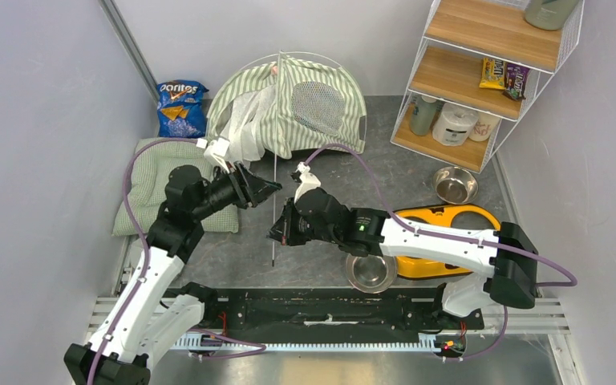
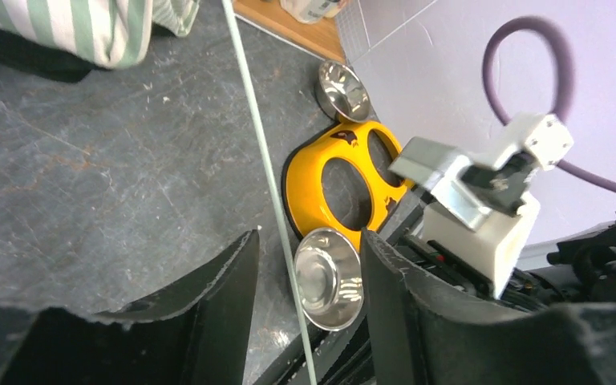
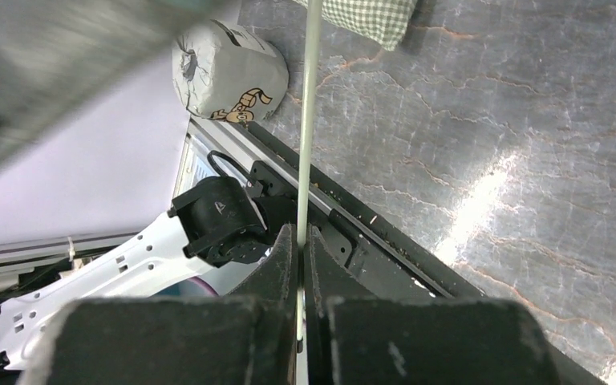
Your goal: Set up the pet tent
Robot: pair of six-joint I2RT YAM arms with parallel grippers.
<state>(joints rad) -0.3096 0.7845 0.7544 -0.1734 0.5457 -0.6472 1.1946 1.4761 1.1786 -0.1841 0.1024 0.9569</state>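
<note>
Nearest, along the front edge: a black base rail (image 1: 313, 309) running side to side. Just short of it, the near tip of a thin, pale, flexible pole (image 1: 275, 210), held above the dark grey stone-look worktop (image 1: 313, 269). To the right of that tip, a round steel bowl (image 1: 370, 271) just beside the near-left end of a yellow plastic double-bowl holder (image 1: 449, 215).

Mid-worktop: right gripper (image 1: 282, 228) clamped on the pole, fingers together with nothing but the pole between them. Just beyond it, left gripper (image 1: 271, 190) with jaws apart and the pole running through the gap; contact there not discernible. Bare worktop left of the pole, as far as the edge of a pale green quilted cushion (image 1: 156, 172) lying along the left wall. More bare worktop right of the pole, between holder and tent.

Farther back: a second steel bowl (image 1: 455, 184) near the foot of a white wire shelf with wooden boards (image 1: 481, 72) in the far right corner. Green-and-white striped pet tent (image 1: 289, 108) with a white mesh panel at the far middle, close to the back wall: right side domed, left side slumped, with the pole reaching up to its peak. Blue Doritos bag (image 1: 181, 108) in the far left corner, just left of the tent and beyond the cushion's far edge.
</note>
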